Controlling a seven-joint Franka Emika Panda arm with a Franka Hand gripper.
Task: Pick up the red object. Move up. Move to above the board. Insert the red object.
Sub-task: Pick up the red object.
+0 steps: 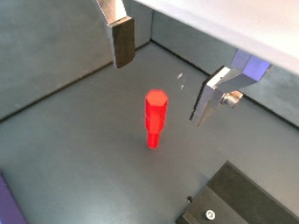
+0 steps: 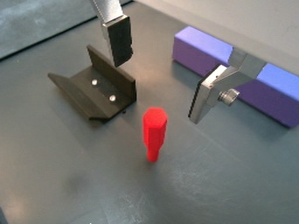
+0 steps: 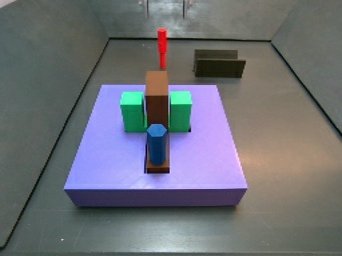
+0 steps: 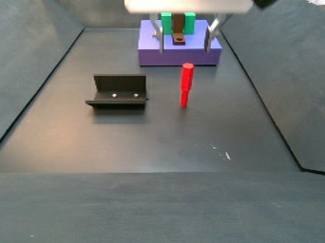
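The red object (image 1: 155, 118) is a thin red peg standing upright on the dark floor, also seen in the other wrist view (image 2: 155, 131) and in both side views (image 3: 162, 45) (image 4: 187, 84). My gripper (image 1: 162, 87) (image 2: 159, 86) is open and empty, hanging above the peg with one finger on each side and clear of it. In a side view the gripper (image 4: 187, 33) sits at the top edge above the peg. The purple-blue board (image 3: 201, 160) (image 4: 150, 55) (image 2: 233, 74) lies on the floor apart from the peg.
The board carries green blocks (image 3: 131, 110), a brown bar (image 3: 158, 92) and a blue hexagonal peg (image 3: 158, 142). The dark fixture (image 4: 120, 92) (image 2: 100, 87) (image 3: 219, 65) stands beside the red object. Grey walls enclose the floor.
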